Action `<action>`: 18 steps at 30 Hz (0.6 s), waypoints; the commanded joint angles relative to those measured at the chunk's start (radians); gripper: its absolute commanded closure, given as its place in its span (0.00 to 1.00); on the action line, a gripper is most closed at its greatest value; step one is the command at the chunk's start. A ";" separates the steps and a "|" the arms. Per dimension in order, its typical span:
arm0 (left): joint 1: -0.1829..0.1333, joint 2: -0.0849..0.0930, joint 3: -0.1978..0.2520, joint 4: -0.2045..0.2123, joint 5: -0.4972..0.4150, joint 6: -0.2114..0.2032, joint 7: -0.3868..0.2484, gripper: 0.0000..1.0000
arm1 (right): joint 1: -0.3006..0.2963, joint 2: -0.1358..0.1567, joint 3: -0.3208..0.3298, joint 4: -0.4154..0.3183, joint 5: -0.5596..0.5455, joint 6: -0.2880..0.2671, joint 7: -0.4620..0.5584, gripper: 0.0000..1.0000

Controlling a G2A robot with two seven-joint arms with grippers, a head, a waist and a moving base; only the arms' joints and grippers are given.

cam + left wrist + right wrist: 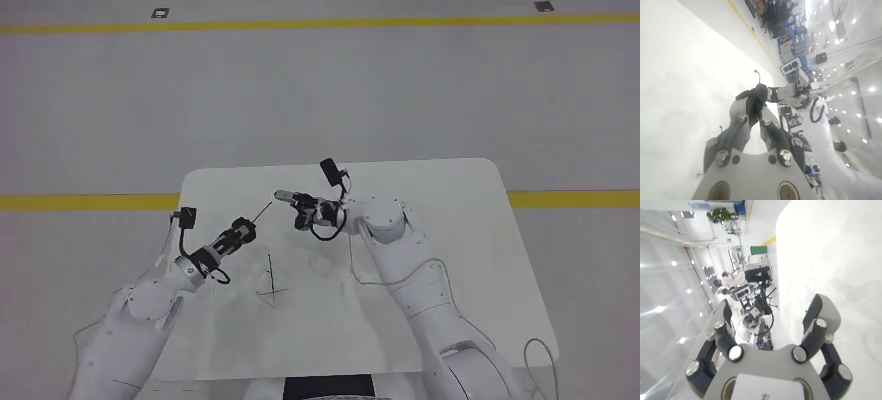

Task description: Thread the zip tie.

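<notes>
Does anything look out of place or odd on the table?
Nothing damaged or spilled. The only oddity: two thin black strips, likely spare ties, lie crossed on the table. The left gripper holds one tie.

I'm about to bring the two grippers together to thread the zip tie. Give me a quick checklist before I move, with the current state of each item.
1. Left gripper clamped on the zip tie: ok, the free end sticks out past the fingertips.
2. Right gripper open and empty: ok.
3. Tie's free end between the right fingers: not ok, nothing lies between them.
4. Which end is free, head or tail: cannot tell.
5. Spare zip ties clear of both arms: ok, they lie crossed on the table, nearer the robot than the grippers.
</notes>
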 commanded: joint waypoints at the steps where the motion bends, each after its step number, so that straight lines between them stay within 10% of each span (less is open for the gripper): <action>1: -0.002 0.008 -0.035 0.032 -0.098 -0.002 -0.131 1.00 | 0.018 0.008 0.009 0.037 0.027 -0.045 0.069 0.00; 8: -0.033 0.015 -0.073 0.124 -0.305 -0.002 -0.431 1.00 | 0.128 0.007 -0.031 0.243 0.219 -0.144 0.351 0.00; 18: -0.049 0.013 -0.079 0.126 -0.301 -0.002 -0.469 1.00 | 0.128 0.007 -0.031 0.243 0.219 -0.144 0.351 0.00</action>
